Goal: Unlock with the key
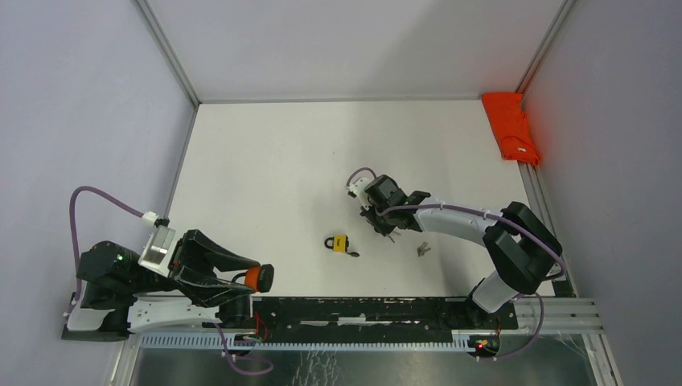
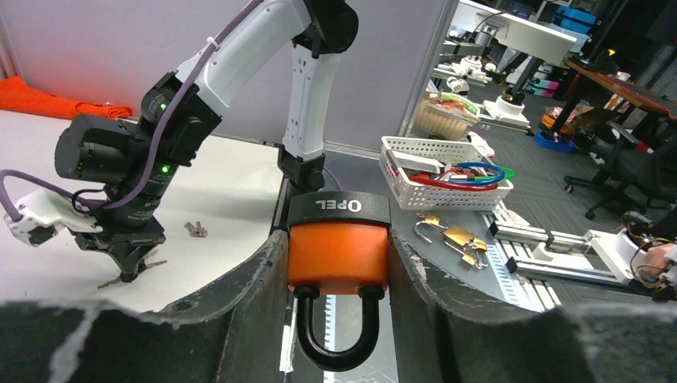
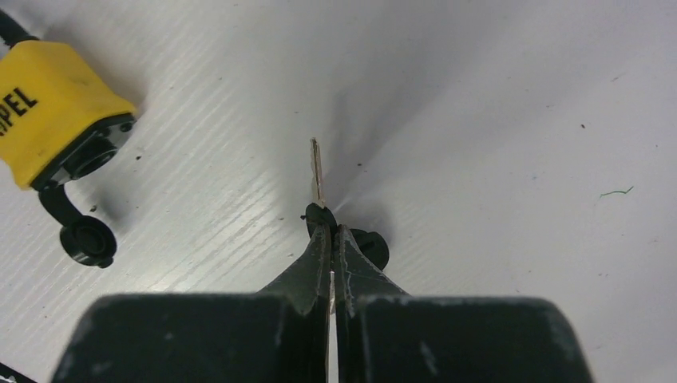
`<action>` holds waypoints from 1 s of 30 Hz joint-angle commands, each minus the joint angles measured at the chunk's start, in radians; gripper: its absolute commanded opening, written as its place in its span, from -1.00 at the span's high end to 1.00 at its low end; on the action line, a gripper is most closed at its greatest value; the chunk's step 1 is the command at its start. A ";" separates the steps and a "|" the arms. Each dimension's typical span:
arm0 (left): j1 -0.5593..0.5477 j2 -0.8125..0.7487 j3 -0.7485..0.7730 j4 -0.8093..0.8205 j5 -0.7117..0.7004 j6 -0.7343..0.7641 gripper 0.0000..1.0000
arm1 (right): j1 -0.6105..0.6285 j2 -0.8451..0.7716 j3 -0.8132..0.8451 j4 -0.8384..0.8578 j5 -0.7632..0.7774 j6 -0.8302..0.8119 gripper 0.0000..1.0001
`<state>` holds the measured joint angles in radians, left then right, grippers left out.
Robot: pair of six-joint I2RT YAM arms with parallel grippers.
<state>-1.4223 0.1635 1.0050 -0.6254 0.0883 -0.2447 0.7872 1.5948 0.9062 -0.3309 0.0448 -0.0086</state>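
From above, the left arm [image 1: 201,265] sits folded at the near-left corner of the white worktop [image 1: 273,153]. Its jaws are clamped on an orange padlock [image 1: 257,277], held high above the near edge. The right arm [image 1: 450,221] reaches out to the middle of the worktop with its jaws pointing down, and what they hold is too small to tell here. A yellow padlock [image 1: 339,243] lies on the worktop near those jaws, on the side toward the left arm. A small bunch of spare keys [image 1: 422,249] lies on the other side. A red cloth [image 1: 511,125] is bunched at the far-right corner.

The left wrist camera shows the orange padlock [image 2: 338,255] gripped by its body between the two jaws, with the black shackle toward the camera. Beyond it the right arm [image 2: 239,56] hangs over the worktop, thin metal sticking out below its jaws. The spare keys [image 2: 194,230] lie nearby.

The right wrist camera shows the jaws together, pinching the black head of a key [image 3: 317,167]. Its blade points away over the worktop. The yellow padlock [image 3: 52,120] lies apart at the upper left, its black keyhole cap [image 3: 86,242] dangling open.
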 commanded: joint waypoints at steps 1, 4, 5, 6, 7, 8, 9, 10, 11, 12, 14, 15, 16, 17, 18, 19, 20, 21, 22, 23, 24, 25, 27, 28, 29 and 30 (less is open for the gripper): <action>-0.006 0.002 0.020 0.084 0.005 0.056 0.96 | 0.067 -0.023 0.020 -0.027 0.104 -0.001 1.00; -0.006 0.002 0.020 0.087 0.009 0.054 0.96 | 0.121 -0.007 0.019 -0.035 0.137 0.002 1.00; -0.005 0.002 0.019 0.088 0.010 0.054 0.96 | 0.137 -0.001 0.018 -0.034 0.136 0.004 1.00; -0.006 0.002 0.018 0.090 0.011 0.054 0.96 | 0.150 0.003 0.020 -0.037 0.135 0.007 1.00; -0.005 0.002 0.018 0.091 0.013 0.054 0.96 | 0.157 0.009 0.020 -0.034 0.132 0.007 1.00; -0.006 0.003 0.017 0.093 0.015 0.052 0.96 | 0.163 0.014 0.020 -0.035 0.125 0.007 1.00; -0.006 0.002 0.017 0.094 0.017 0.050 0.96 | 0.168 0.015 0.020 -0.034 0.121 0.037 1.00; -0.005 0.004 0.017 0.094 0.019 0.049 0.96 | 0.172 0.015 0.018 -0.033 0.117 0.043 1.00; -0.005 0.004 0.017 0.093 0.020 0.047 0.96 | 0.176 0.012 0.017 -0.032 0.113 0.048 1.00; -0.005 0.004 0.017 0.093 0.021 0.046 0.96 | 0.179 0.008 0.017 -0.032 0.111 0.051 1.00; -0.006 0.003 0.017 0.093 0.022 0.044 0.96 | 0.184 0.002 0.013 -0.031 0.097 0.053 1.00; -0.005 0.002 0.017 0.092 0.022 0.045 0.96 | 0.186 0.002 0.014 -0.032 0.095 0.056 1.00; -0.005 0.001 0.018 0.092 0.022 0.045 0.96 | 0.190 0.002 0.014 -0.035 0.093 0.058 1.00; -0.006 0.001 0.017 0.093 0.022 0.044 0.96 | 0.197 0.002 0.014 -0.036 0.092 0.059 1.00; -0.006 0.000 0.017 0.093 0.022 0.043 0.96 | 0.202 0.004 0.013 -0.036 0.089 0.059 1.00; -0.006 0.001 0.017 0.093 0.023 0.043 0.96 | 0.210 0.005 0.013 -0.037 0.086 0.060 1.00; -0.005 0.001 0.017 0.093 0.024 0.041 0.96 | 0.219 0.007 0.012 -0.038 0.083 0.062 1.00; -0.006 0.001 0.017 0.093 0.026 0.039 0.96 | 0.226 0.009 0.013 -0.039 0.082 0.064 1.00; -0.005 0.001 0.017 0.093 0.026 0.038 0.96 | 0.234 0.010 0.013 -0.040 0.082 0.066 1.00; -0.006 0.001 0.015 0.093 0.026 0.036 0.96 | 0.240 0.011 0.012 -0.040 0.078 0.068 1.00; -0.006 -0.001 0.015 0.094 0.028 0.036 0.96 | 0.246 0.014 0.012 -0.040 0.075 0.071 0.96; -0.005 -0.001 0.015 0.095 0.029 0.036 0.96 | 0.252 0.016 0.012 -0.042 0.074 0.073 0.93; -0.006 -0.001 0.015 0.095 0.028 0.036 0.96 | 0.260 0.019 0.011 -0.042 0.067 0.074 0.90; -0.006 -0.001 0.015 0.095 0.030 0.036 0.96 | 0.262 0.020 0.010 -0.041 0.067 0.076 0.88; -0.005 0.000 0.015 0.095 0.029 0.037 0.96 | 0.266 0.020 0.010 -0.041 0.066 0.076 0.86; -0.005 0.000 0.015 0.095 0.029 0.036 0.96 | 0.269 0.019 0.010 -0.040 0.065 0.078 0.83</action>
<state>-1.4223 0.1635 1.0050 -0.6235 0.0990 -0.2447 1.0424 1.6035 0.9062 -0.3573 0.1246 0.0483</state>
